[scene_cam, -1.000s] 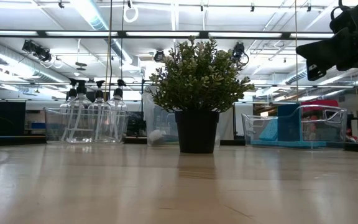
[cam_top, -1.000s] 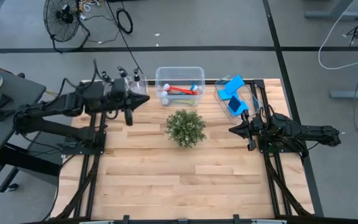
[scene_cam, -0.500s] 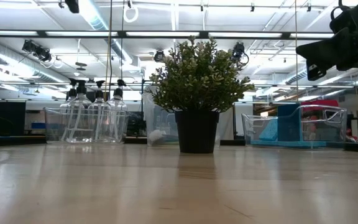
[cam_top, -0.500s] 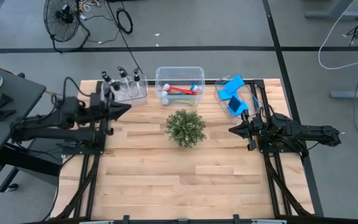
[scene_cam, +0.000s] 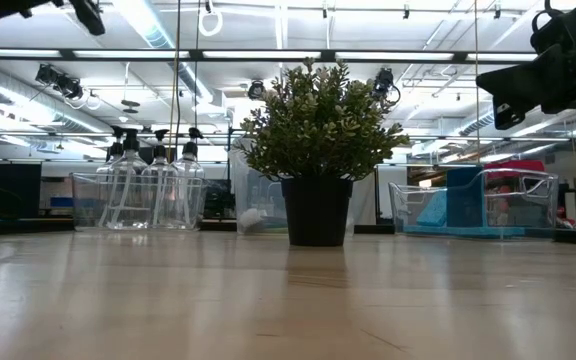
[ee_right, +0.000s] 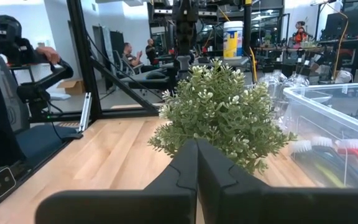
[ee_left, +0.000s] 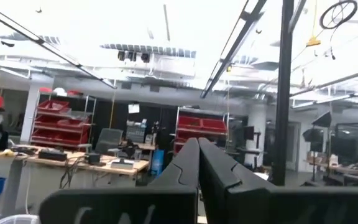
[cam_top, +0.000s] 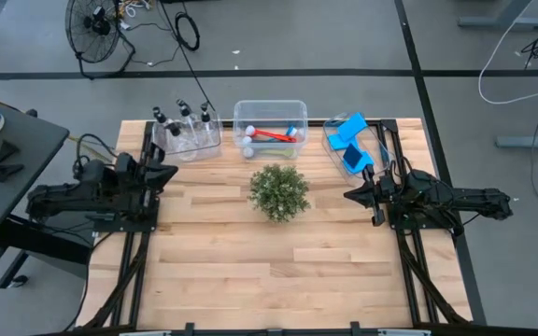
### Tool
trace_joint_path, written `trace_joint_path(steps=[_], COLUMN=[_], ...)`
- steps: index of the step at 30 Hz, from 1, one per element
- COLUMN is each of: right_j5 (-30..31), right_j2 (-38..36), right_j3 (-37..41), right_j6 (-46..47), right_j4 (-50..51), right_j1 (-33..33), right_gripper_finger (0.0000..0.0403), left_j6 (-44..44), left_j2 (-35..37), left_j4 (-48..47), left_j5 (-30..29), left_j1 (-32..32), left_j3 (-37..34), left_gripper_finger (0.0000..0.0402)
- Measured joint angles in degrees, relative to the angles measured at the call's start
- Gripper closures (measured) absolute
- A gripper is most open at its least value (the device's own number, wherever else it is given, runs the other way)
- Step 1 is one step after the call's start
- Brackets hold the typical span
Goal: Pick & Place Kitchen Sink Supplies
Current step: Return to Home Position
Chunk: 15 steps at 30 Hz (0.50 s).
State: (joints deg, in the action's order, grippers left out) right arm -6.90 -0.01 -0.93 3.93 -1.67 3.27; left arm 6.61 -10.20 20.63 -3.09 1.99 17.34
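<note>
Four small clear bottles with black caps (cam_top: 186, 123) (scene_cam: 152, 180) stand in a clear bin at the far left of the table. Red and yellow dish brushes (cam_top: 271, 136) (ee_right: 334, 149) lie in the middle clear bin. Blue sponges (cam_top: 350, 142) (scene_cam: 458, 205) sit in the clear bin on the right, one standing on edge. My left gripper (cam_top: 172, 171) (ee_left: 198, 144) is shut and empty, near the table's left edge, on the near side of the bottle bin. My right gripper (cam_top: 347, 195) (ee_right: 196, 145) is shut and empty, right of the plant and pointing at it.
A bushy green plant (cam_top: 279, 191) in a dark pot (scene_cam: 317, 211) stands mid-table between the arms. The three clear bins line the far edge. Bare wooden table top (cam_top: 269, 271) spreads across the near half. People show in the room beyond, in the right wrist view.
My left gripper has drawn back from beside the bottle bin toward the table's left and near edges, its fingers staying shut. The bottles, brushes and sponges have kept their places.
</note>
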Motion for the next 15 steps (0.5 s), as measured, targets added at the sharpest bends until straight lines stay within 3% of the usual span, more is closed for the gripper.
trace_joint_path(steps=[15], right_j5=[0.0], right_j2=[0.0], right_j3=[0.0], right_j6=[0.0], right_j4=[0.0], right_j1=[0.0], right_gripper_finger=[0.0399], left_j6=[0.2], left_j2=[8.9], left_j4=[7.4], left_j5=[0.0], left_j1=[0.2], left_j3=[-12.6], left_gripper_finger=[0.0399])
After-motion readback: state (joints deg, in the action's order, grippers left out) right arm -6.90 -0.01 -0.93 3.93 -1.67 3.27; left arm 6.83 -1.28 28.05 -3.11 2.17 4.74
